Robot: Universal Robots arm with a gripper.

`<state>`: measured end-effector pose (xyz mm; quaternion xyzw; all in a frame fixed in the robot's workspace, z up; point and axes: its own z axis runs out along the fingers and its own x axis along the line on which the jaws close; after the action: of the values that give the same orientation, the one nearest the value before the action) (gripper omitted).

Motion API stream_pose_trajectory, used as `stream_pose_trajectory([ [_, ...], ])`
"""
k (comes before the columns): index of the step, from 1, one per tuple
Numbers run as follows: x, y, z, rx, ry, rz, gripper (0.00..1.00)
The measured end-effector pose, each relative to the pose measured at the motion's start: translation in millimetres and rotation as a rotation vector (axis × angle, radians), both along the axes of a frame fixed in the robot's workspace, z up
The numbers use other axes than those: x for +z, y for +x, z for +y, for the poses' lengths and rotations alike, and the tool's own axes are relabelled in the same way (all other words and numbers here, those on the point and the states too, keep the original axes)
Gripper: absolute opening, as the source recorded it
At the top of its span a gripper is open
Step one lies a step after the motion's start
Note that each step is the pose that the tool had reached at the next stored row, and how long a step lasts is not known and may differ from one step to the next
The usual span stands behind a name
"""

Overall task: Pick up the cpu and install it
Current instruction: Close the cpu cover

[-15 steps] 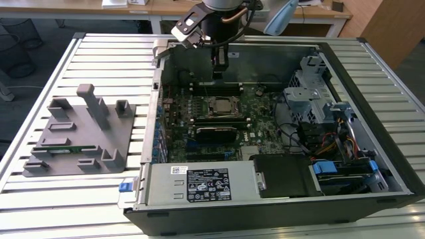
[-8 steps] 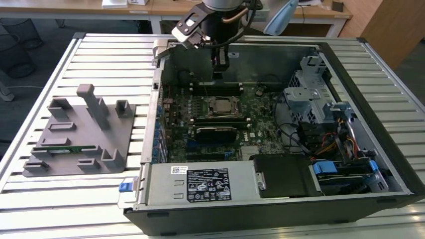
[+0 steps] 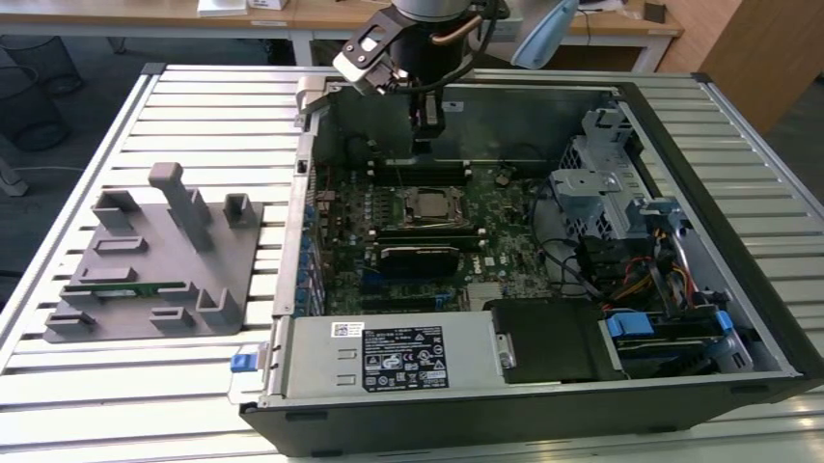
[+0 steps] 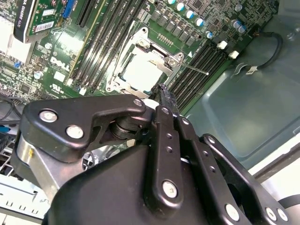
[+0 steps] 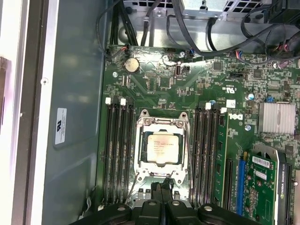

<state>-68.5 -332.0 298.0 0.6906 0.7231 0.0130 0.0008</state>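
Here I see the cpu [image 5: 161, 146], a small flat square chip with a pale silver-grey metal top and a thin darker rim, already lying in its metal socket frame [image 5: 161, 121] on the green motherboard [image 3: 508, 217]; in the exterior view it sits at the centre of the frame, inside the open black computer case [image 3: 721, 174]. In the second wrist view the chip [image 4: 140, 74] glares almost white. There is faint print on its top, too small for me to make out, and I leave the board's and the case's labels unread for the same reason.

My tool [image 5: 161, 190] hangs just above the board, at the bottom centre of the first wrist view, its two black fingers pressed together with nothing between them, their tips [image 4: 165, 96] close beside the socket's edge but clear of the chip.

Black memory slots [image 5: 118, 150] flank the socket on both sides. A green expansion card [image 5: 262, 185] stands at the lower right of the first wrist view, black cables [image 5: 220, 33] run across the top. On the slatted metal table [image 3: 154, 386], at the exterior view's left, rests a grey plastic tray with upright blocks [image 3: 142, 318], holding a long narrow green memory stick [image 3: 125, 287].
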Motion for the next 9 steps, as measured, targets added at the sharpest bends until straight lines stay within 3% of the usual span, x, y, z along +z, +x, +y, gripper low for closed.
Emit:
stream_pose_trajectory([
  [9, -0.1, 0.0, 0.0, 0.008, 0.0000, 0.0000, 0.11],
])
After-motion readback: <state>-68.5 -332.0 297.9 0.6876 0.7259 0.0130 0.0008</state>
